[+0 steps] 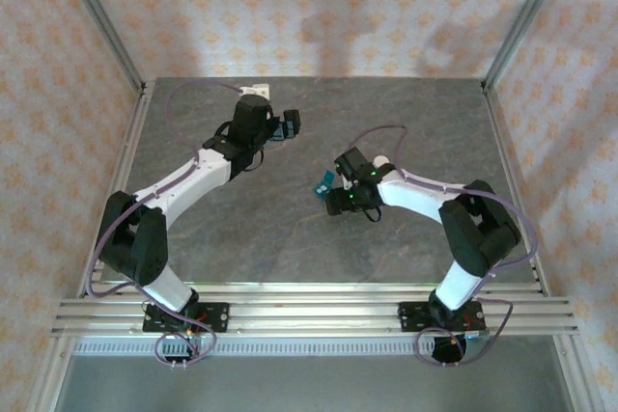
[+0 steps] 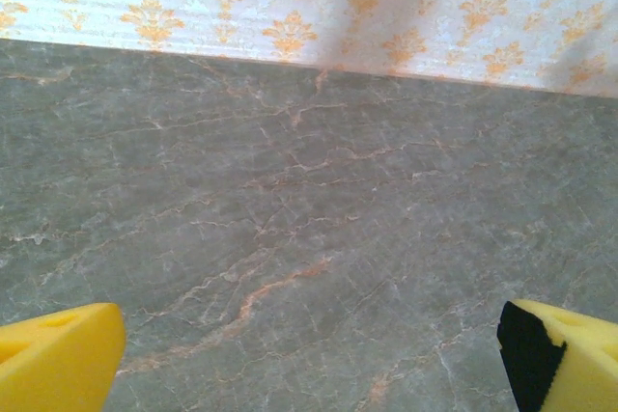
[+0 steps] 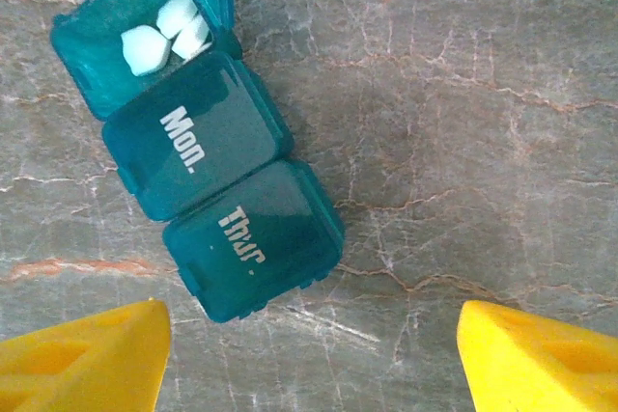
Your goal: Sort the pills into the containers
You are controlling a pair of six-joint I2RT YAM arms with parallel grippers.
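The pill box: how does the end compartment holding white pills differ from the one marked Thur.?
The end compartment has its lid up; the Thur. compartment is shut. The end compartment shows white pills; the Thur. compartment's lid hides its inside. Both are square, teal, parts of one pill box.

Glossy teal plastic pill box (image 3: 198,137) lies on matt, veined stone-look table (image 3: 483,94)

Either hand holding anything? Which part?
Nothing is held. The left hand is open over the table; the right hand is open, not touching the teal pill box.
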